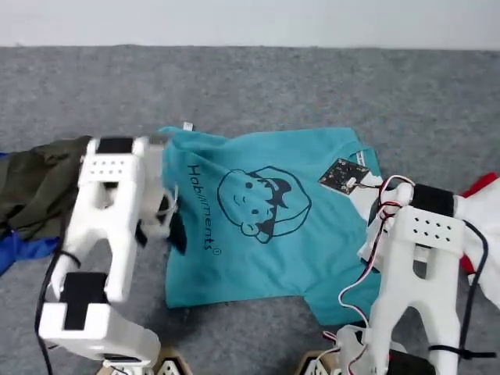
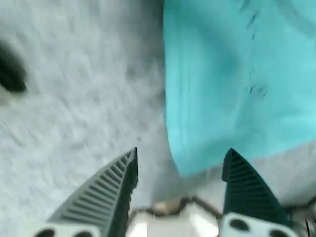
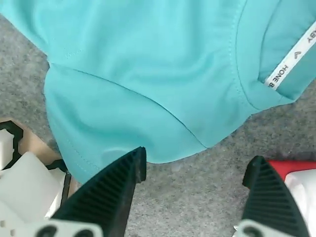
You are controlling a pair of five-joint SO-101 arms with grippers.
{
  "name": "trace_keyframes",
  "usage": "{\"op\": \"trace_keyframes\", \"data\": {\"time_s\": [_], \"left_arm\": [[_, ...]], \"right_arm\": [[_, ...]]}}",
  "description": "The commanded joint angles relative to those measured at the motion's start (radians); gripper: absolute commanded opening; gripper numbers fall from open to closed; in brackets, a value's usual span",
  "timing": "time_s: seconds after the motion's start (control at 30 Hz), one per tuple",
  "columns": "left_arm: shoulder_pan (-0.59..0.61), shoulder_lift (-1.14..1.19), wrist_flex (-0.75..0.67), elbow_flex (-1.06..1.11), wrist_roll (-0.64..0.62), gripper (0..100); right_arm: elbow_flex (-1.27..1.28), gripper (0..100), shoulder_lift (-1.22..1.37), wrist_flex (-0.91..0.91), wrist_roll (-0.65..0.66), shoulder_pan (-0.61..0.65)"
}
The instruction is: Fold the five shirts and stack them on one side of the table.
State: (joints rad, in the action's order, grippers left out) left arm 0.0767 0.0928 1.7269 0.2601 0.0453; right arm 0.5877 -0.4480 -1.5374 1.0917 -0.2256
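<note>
A teal shirt (image 1: 266,234) with a cartoon print lies spread flat in the middle of the grey table, collar toward the right. My left gripper (image 2: 181,151) hovers open over its left hem; a corner of the teal shirt (image 2: 232,74) sits between the fingers (image 2: 113,192). In the high view the left gripper (image 1: 172,225) is at the shirt's left edge. Open too, my right gripper (image 3: 197,158) hangs above a sleeve of the teal shirt (image 3: 148,89) near the collar, and in the high view the right gripper (image 1: 375,215) is at the shirt's right edge.
A dark olive shirt (image 1: 35,183) and a blue one (image 1: 19,250) lie bunched at the left edge. Red cloth (image 1: 480,187) and white cloth (image 1: 484,234) lie at the right edge; the red cloth (image 3: 291,167) is just beside my right finger. The grey table (image 1: 273,86) stretches bare behind.
</note>
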Motion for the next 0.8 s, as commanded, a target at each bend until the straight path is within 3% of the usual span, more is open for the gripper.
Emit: {"op": "trace_keyframes", "data": {"time_s": [0.0, 0.47, 0.77], "left_arm": [[0.014, -0.054, 0.032, 0.202, 0.051, 26], [-0.129, 0.235, 0.031, 0.205, 0.048, 26], [-0.210, 0.562, 0.031, 0.028, 0.049, 1]], "right_arm": [[-0.037, 31.8, 0.002, 0.015, -0.008, -0.007], [-0.037, 31.8, 0.002, 0.016, -0.008, -0.007], [-0.037, 31.8, 0.001, 0.041, -0.011, -0.012]]}}
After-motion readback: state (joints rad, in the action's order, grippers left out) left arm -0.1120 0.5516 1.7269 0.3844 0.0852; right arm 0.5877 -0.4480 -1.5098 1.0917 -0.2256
